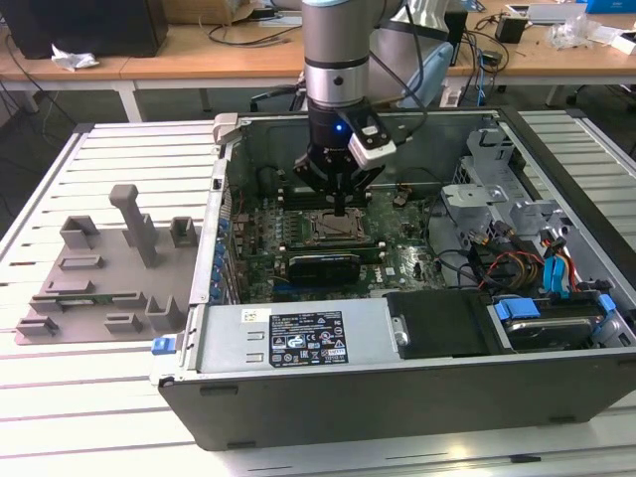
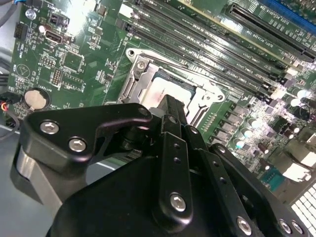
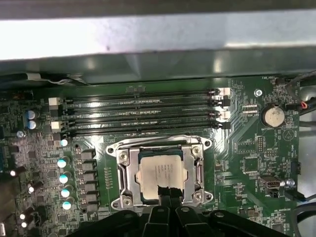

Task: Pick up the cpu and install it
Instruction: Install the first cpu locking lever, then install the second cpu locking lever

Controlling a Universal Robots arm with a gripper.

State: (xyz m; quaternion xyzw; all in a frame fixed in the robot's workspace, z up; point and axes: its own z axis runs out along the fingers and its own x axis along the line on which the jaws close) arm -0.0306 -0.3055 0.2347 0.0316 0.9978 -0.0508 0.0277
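The cpu [image 3: 159, 170] lies flat in the metal socket frame [image 3: 123, 173] on the green motherboard, its silver-grey top showing in both wrist views [image 2: 162, 89]. My gripper [image 3: 165, 191] hangs straight above the socket inside the open computer case [image 1: 224, 199]. Its black fingers [image 2: 170, 111] are closed together into one narrow tip. That tip sits over the near edge of the cpu and hides part of it. Nothing is held between the fingers. In the exterior view the gripper [image 1: 343, 207] points down at the socket [image 1: 333, 227].
Memory slots [image 3: 143, 111] run beside the socket, and capacitors [image 3: 63, 177] stand on its other side. A power supply [image 1: 298, 338], drive bay [image 1: 556, 323] and cables [image 1: 517, 263] crowd the case. A grey tray with blocks [image 1: 99, 268] lies on the slatted table at the exterior view's left.
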